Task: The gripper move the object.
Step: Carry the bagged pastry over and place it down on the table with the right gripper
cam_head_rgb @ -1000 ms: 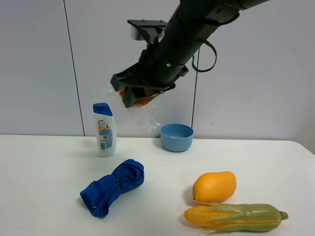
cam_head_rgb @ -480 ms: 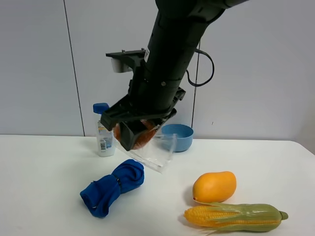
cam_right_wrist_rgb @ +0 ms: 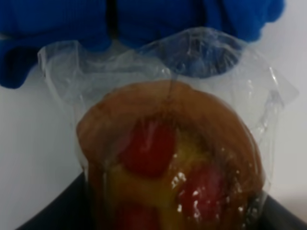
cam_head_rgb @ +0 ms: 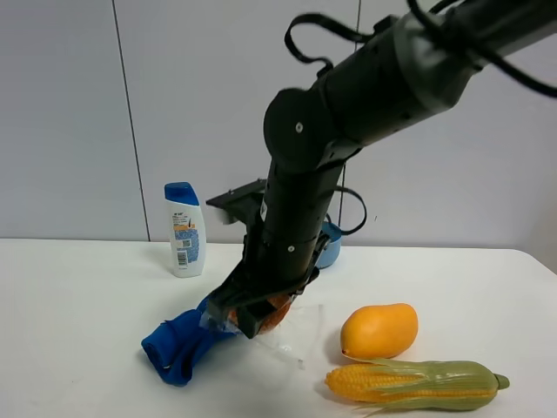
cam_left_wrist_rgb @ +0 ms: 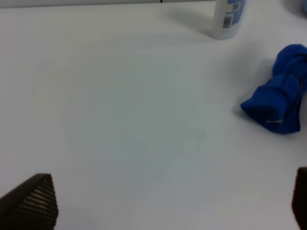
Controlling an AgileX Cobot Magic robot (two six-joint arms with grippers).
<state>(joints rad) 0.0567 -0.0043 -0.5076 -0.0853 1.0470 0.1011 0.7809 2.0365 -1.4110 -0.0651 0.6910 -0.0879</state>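
Muffin [cam_head_rgb: 275, 312], orange-brown with red spots and sealed in crinkly clear wrap, is pinched between the fingers of your right claw [cam_head_rgb: 259, 320]. It sits low over the white counter [cam_head_rgb: 78, 305], just beside the blue cloth [cam_head_rgb: 187, 340], on the side of the cloth facing the mango [cam_head_rgb: 379, 331]. Loose wrap trails down beside the cloth. Your left claw [cam_left_wrist_rgb: 165, 206] hangs spread wide, well apart from the cloth.
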